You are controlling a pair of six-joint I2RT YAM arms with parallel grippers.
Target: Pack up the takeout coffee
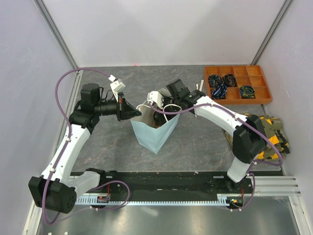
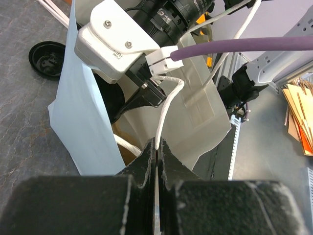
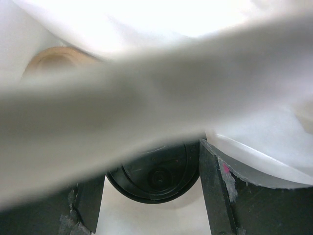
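- The cup [image 3: 154,177] is inside the bag [image 1: 152,134], which stands near the middle of the table [image 1: 195,142]. Only its black lid is seen, from the right wrist view, below a blurred fold of bag paper.
- The right gripper [image 3: 152,196] reaches into the bag mouth. The lid fills the gap between its fingers [image 3: 215,191], so the cup is judged to be held at a moderate width.
- The left gripper [image 2: 156,152] is pinched narrow on the white handle [image 2: 168,103], by which the left side of the bag is held open.
- The step in hand is judged to be the setting of the cup on the bag floor. Whether it already rests there cannot be told.
- The cup should be kept upright and lowered straight until it is seated.
- The handle should be held taut until release, so that paper is not dragged inward.
- The fingers should be opened only slightly, then lifted straight up, clear of the handles.
- The orange tray [image 1: 237,84] at the far right corner is not involved.
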